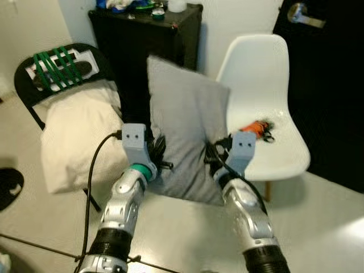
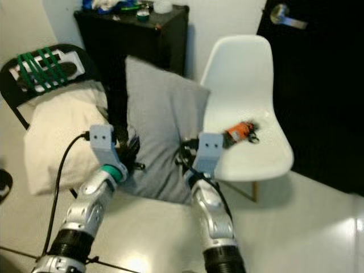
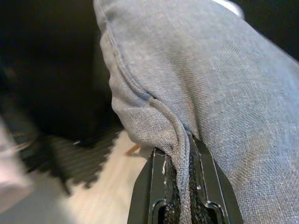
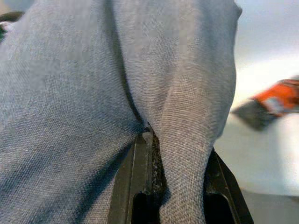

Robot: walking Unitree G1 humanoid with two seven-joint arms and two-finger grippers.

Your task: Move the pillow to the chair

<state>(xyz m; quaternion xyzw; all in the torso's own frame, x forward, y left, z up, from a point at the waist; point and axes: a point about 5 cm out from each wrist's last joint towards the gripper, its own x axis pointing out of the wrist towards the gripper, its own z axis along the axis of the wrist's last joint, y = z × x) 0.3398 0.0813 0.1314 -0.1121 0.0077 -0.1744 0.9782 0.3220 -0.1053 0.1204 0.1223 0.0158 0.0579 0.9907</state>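
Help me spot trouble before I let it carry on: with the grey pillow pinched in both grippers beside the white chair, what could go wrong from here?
1. The white chair already has a small orange and black object on its seat; the grey pillow may land on it or knock it off.
2. The left gripper and right gripper each pinch just a fold of fabric, so the pillow could slip free mid-swing.

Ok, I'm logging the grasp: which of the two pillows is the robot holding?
The grey fabric pillow, pinched by the left gripper and right gripper; the cream pillow lies untouched on the black chair.
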